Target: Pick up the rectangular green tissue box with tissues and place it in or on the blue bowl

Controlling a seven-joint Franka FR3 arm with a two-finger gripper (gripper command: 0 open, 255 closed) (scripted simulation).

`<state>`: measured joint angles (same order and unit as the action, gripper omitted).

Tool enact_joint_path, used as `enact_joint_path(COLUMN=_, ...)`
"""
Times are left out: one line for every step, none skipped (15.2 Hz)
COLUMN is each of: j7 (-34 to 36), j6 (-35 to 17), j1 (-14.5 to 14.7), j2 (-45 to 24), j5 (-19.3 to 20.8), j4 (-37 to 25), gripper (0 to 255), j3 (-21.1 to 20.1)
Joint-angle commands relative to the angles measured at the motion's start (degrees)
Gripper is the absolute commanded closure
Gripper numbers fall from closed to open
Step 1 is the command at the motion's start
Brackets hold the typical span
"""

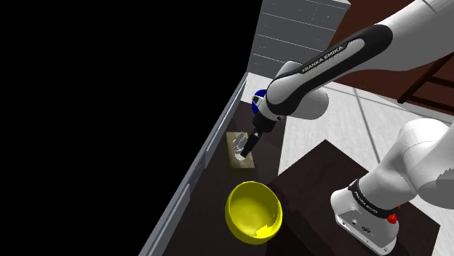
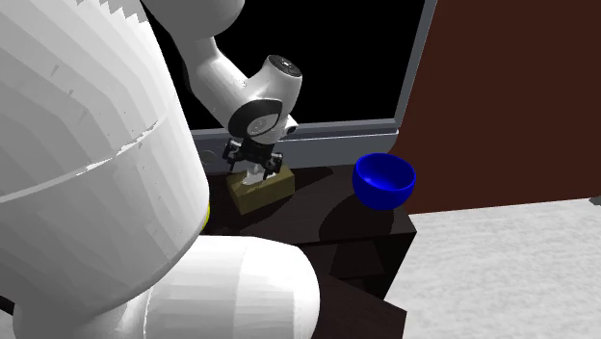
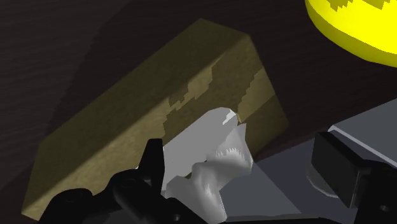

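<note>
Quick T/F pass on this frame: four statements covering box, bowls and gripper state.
1. The olive tissue box lies in the blue bowl. False: it sits on the dark table, apart from that bowl.
2. A yellow bowl stands on the table too. True.
3. The gripper is shut on nothing. False: its jaws stand apart, with the grey tissue between them.
4. The gripper is down at the tissue box. True.

1. Arm [image 1: 309,102]: smooth, rounded white shells with a slight gloss.
2. Black band [image 1: 331,54] runs along the upper link, with white "FRANKA EMIKA" lettering.
3. Second band [image 1: 367,198], near the stand: black, with small white lettering.
4. Red spot [image 1: 393,216] just beside the second band.
5. Wrist joint: dark grey disc [image 2: 252,120] and white round cap [image 2: 284,65].
6. Gripper [image 1: 246,150]: all black, with blocky fingers [image 3: 337,172].
</note>
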<state>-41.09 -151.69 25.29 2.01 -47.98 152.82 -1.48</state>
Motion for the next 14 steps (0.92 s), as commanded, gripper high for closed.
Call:
enact_joint_path(j7=0.0, j6=0.0, j1=0.0, j2=0.0, j5=0.0, j4=0.0, gripper=0, j3=0.0)
enact_joint_path(j7=0.0, j6=0.0, j1=0.0, j2=0.0, j5=0.0, j4=0.0, gripper=255, j3=0.0)
enact_joint_path(j7=0.0, j6=0.0, j1=0.0, j2=0.0, j5=0.0, j4=0.0, gripper=255, j3=0.0)
enact_joint_path(j7=0.0, j6=0.0, j1=0.0, j2=0.0, j5=0.0, j4=0.0, gripper=255, j3=0.0)
enact_joint_path(j7=0.0, j6=0.0, j1=0.0, j2=0.0, j5=0.0, j4=0.0, gripper=255, j3=0.0)
enact_joint_path(j7=0.0, j6=0.0, j1=0.0, j2=0.0, j5=0.0, j4=0.0, gripper=255, j3=0.0)
enact_joint_path(j7=0.0, j6=0.0, j1=0.0, j2=0.1, j5=0.0, j4=0.1, gripper=255, j3=0.0)
enact_joint_path(j7=0.1, j6=0.0, j1=0.0, j2=0.1, j5=0.0, j4=0.0, gripper=255, j3=0.0)
enact_joint_path(j7=0.0, j6=0.0, j1=0.0, j2=0.0, j5=0.0, j4=0.0, gripper=255, j3=0.0)
enact_joint_path(j7=0.0, j6=-0.1, j1=0.0, j2=0.0, j5=-0.1, j4=0.0, gripper=255, j3=0.0)
enact_joint_path(j7=0.0, j6=0.0, j1=0.0, j2=0.0, j5=0.0, j4=0.0, gripper=255, j3=0.0)
enact_joint_path(j7=1.0, j6=0.6, j1=-0.1, j2=0.9, j5=1.1, j4=0.1, gripper=255, j3=0.0)
enact_joint_path(j7=2.1, j6=1.2, j1=-0.3, j2=1.8, j5=2.1, j4=0.2, gripper=255, j3=0.1)
enact_joint_path(j7=3.1, j6=1.9, j1=-0.5, j2=2.7, j5=3.1, j4=0.3, gripper=255, j3=0.1)
